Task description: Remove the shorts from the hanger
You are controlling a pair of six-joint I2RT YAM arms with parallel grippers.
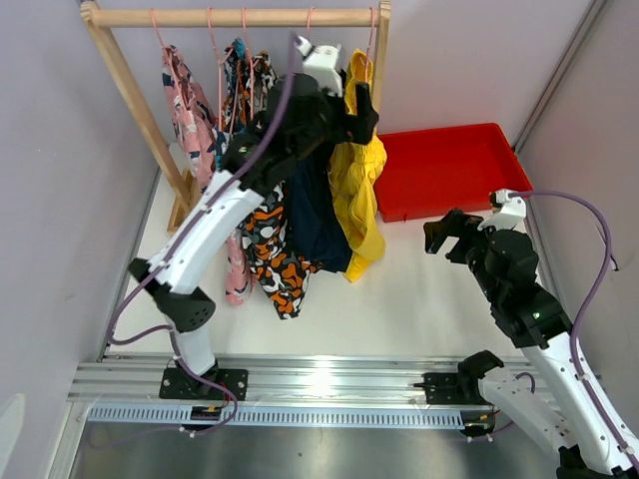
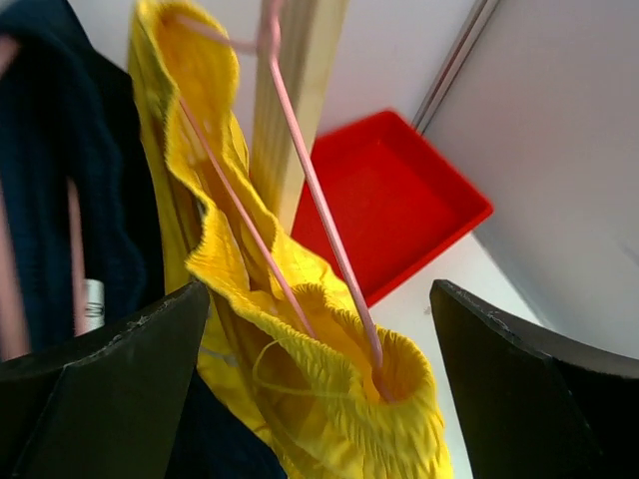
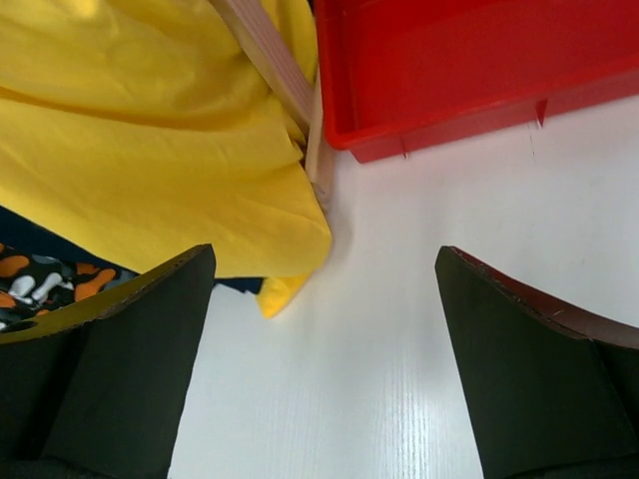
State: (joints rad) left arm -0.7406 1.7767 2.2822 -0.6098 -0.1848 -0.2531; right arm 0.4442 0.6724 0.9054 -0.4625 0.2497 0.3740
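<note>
You are holding the left gripper (image 1: pixel 359 108) up at the right end of the light wooden clothes rack (image 1: pixel 230 17), in the upper middle of the overhead view. Its jaws are standing apart. In the left wrist view, the gathered waistband of the plain yellow fabric shorts (image 2: pixel 300 339) is sitting between the two black fingers (image 2: pixel 110 399), not pinched. Those shorts are hanging on a thin pink wire hanger (image 2: pixel 318 200).

To their left along the rail, four more pairs are hanging: the plain navy shorts (image 1: pixel 315 215), the orange-black-white camouflage shorts (image 1: pixel 275 249), the blue-orange-white patterned shorts (image 1: pixel 240 85) and the pink shorts with dark and white marks (image 1: pixel 188 110).

You are holding the right gripper (image 1: pixel 439 237) at the middle right, its jaws also standing apart, over the white table (image 1: pixel 419 289) and just below the red plastic tray (image 1: pixel 449 170).
</note>
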